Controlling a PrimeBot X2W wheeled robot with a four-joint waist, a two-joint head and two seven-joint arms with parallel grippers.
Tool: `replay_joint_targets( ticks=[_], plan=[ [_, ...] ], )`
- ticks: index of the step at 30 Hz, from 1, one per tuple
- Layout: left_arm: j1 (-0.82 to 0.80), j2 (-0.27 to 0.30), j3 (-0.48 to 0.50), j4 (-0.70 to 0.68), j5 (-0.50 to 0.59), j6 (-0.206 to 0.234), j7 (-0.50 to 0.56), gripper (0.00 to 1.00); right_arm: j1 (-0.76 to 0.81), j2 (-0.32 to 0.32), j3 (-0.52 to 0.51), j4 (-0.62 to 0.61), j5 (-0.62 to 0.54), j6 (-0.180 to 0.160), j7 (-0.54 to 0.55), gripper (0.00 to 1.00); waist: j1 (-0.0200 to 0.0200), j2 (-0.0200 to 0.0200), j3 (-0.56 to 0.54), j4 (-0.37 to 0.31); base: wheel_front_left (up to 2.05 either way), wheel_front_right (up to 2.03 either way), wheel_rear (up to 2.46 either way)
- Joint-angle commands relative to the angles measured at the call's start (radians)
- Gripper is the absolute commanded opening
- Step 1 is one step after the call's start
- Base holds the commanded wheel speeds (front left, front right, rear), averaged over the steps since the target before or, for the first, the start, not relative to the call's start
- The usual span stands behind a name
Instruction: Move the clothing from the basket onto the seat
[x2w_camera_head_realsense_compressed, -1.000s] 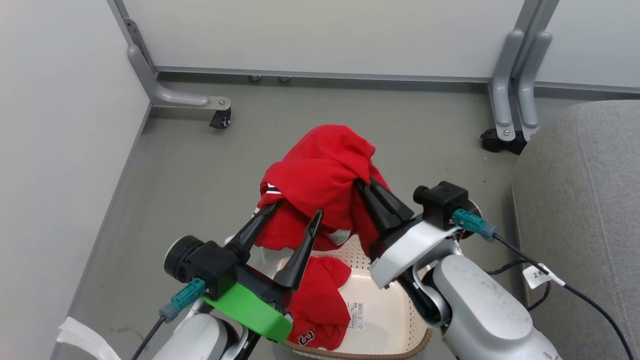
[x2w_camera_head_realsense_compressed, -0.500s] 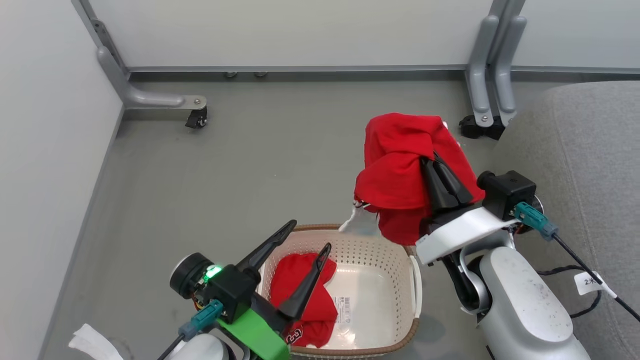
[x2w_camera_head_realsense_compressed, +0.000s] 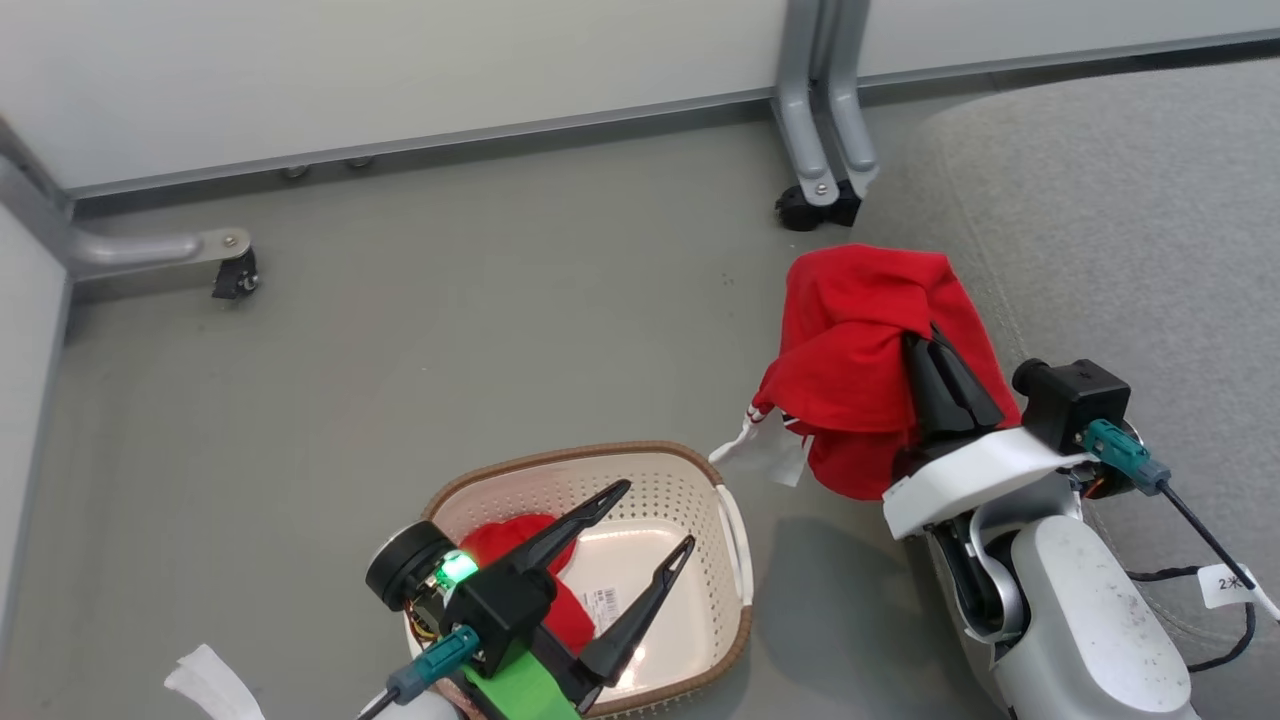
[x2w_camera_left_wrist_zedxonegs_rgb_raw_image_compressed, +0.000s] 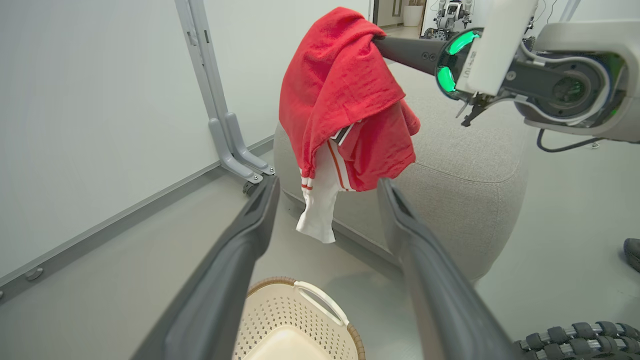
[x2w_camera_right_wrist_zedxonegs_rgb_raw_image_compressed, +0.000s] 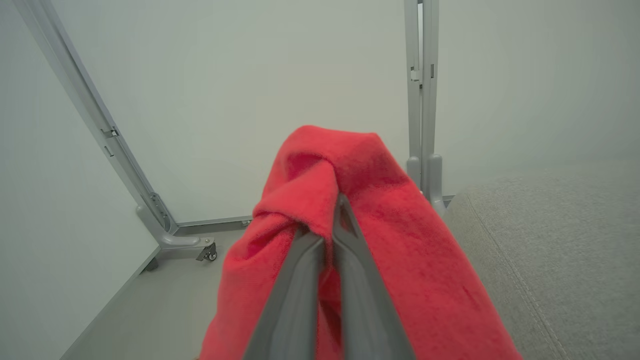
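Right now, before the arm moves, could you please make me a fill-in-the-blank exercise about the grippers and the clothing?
1. The right gripper is shut on a ____ garment.
2. The left gripper is ____ and holds nothing, above the basket.
3. The grey seat stands on the robot's ____ side.

Missing words: red; open; right.

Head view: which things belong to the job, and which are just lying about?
Job:
held red garment, shut in the right pincer
second red garment in the basket
grey seat
left pincer, open above the basket

Lying about:
castered partition legs
white scrap at lower left
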Motion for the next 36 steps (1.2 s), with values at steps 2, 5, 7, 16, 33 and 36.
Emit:
replay_joint_targets(
  ticks=[2,5,7,16,33,36],
  plan=[
    [-0.014,0.012,-0.006,-0.007,0.001,-0.003,0.001,1.0,0.018,-0.001,-0.021,-0.012,-0.011,0.0,0.008,0.0,0.0,0.0,0.026,-0.114,0.0,0.0,0.0],
    [-0.019,0.017,-0.011,-0.012,-0.001,-0.001,0.005,1.0,0.031,-0.001,-0.054,-0.019,-0.019,0.0,0.016,0.0,0.0,0.0,0.035,-0.166,0.0,0.0,0.0],
    [-0.02,0.023,-0.012,-0.017,-0.002,0.001,0.008,1.0,0.034,-0.001,-0.066,-0.022,-0.022,0.0,0.021,0.0,0.0,0.0,0.042,-0.201,0.0,0.0,0.0],
    [-0.04,0.041,-0.028,-0.041,0.005,0.005,0.021,1.0,0.046,-0.001,-0.127,-0.03,-0.024,0.0,0.03,0.0,0.0,0.0,0.081,-0.299,0.0,0.0,0.0],
    [-0.167,0.122,0.005,-0.144,0.038,0.005,0.067,1.0,-0.284,-0.003,-0.37,0.097,-0.051,0.0,-0.014,0.0,0.0,0.0,0.314,-0.266,0.0,0.0,0.0],
    [-0.207,0.144,0.015,-0.173,0.049,0.004,0.075,1.0,-0.386,-0.023,-0.445,0.127,-0.069,0.0,-0.01,0.0,0.0,0.0,0.378,-0.24,0.0,0.0,0.0]
  ],
)
